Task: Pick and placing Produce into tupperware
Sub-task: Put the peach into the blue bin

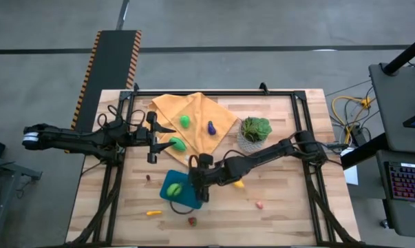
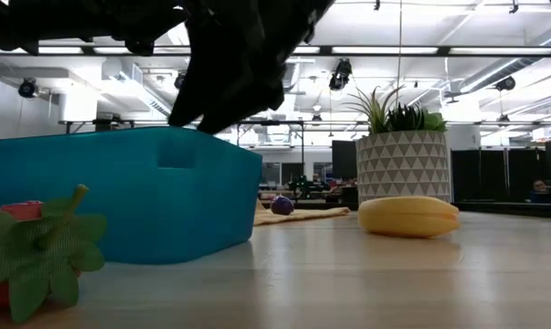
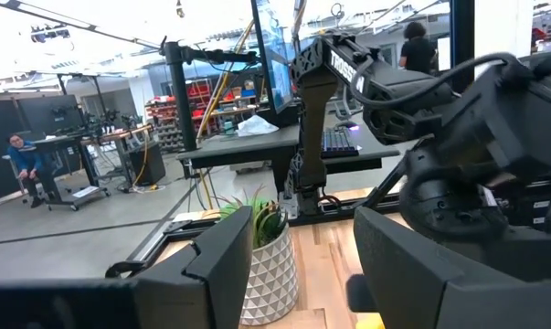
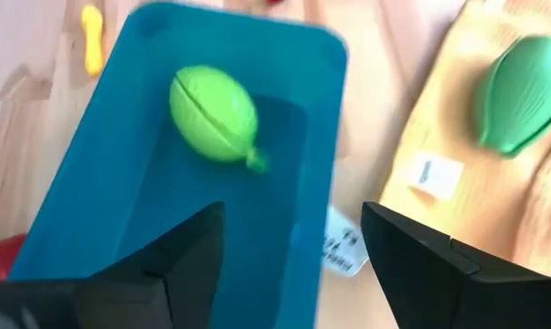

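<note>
Inside the teal tupperware (image 4: 120,183) a light green fruit (image 4: 214,113) is seen lying free, released by the right gripper (image 4: 293,242) held spread above it, while the left gripper (image 1: 152,138), fingers parted and empty, is parked over the orange cloth (image 1: 167,107).

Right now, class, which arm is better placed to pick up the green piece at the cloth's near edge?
Probably left: its gripper hangs open beside that green piece. The right gripper is open over the tupperware.

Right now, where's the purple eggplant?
In the high view the purple eggplant lies on the orange-yellow cloth, near its right corner, between a green produce piece and the potted plant.
</note>
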`<act>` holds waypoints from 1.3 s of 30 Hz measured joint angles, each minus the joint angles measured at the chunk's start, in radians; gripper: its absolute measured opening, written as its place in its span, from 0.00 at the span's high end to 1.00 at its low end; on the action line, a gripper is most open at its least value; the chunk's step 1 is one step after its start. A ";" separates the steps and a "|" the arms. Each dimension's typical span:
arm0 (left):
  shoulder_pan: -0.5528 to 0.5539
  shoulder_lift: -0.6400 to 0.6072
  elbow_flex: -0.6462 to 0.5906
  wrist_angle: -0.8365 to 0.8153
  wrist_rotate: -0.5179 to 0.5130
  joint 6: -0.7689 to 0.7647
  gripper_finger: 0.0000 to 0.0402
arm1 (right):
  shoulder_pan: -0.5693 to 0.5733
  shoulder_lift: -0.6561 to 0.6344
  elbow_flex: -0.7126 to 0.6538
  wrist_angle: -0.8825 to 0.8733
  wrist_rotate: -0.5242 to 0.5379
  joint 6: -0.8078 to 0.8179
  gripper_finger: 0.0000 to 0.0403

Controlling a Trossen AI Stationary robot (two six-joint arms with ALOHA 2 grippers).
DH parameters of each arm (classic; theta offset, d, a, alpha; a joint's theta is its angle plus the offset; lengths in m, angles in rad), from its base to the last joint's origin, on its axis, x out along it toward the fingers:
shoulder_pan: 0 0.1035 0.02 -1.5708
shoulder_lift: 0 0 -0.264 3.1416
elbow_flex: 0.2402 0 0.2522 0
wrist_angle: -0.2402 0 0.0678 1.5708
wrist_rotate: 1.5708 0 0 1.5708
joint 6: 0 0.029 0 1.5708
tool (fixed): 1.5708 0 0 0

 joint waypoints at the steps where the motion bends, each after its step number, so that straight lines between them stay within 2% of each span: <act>1: 0.000 0.000 0.000 0.000 0.000 0.000 0.56 | -0.004 0.000 0.009 0.000 0.000 -0.006 0.39; 10: 0.000 0.000 0.000 -0.002 0.000 0.000 0.56 | -0.036 -0.002 0.135 -0.102 0.009 -0.092 0.40; 15: 0.000 0.000 0.000 -0.004 0.000 0.000 0.56 | -0.050 -0.003 0.246 -0.325 0.061 -0.120 0.42; 22: 0.000 0.000 0.000 -0.008 0.000 0.000 0.56 | -0.050 -0.004 0.360 -0.668 0.079 -0.083 0.42; 29: 0.000 0.000 -0.001 -0.023 0.000 0.000 0.56 | -0.042 -0.004 0.358 -0.901 0.079 0.032 0.43; 34: 0.000 0.000 -0.001 -0.023 0.000 0.000 0.56 | -0.019 -0.004 0.330 -0.976 0.079 0.093 0.41; 39: 0.000 0.000 -0.001 -0.023 0.000 0.000 0.56 | 0.024 -0.033 0.295 -0.970 0.087 0.099 0.41</act>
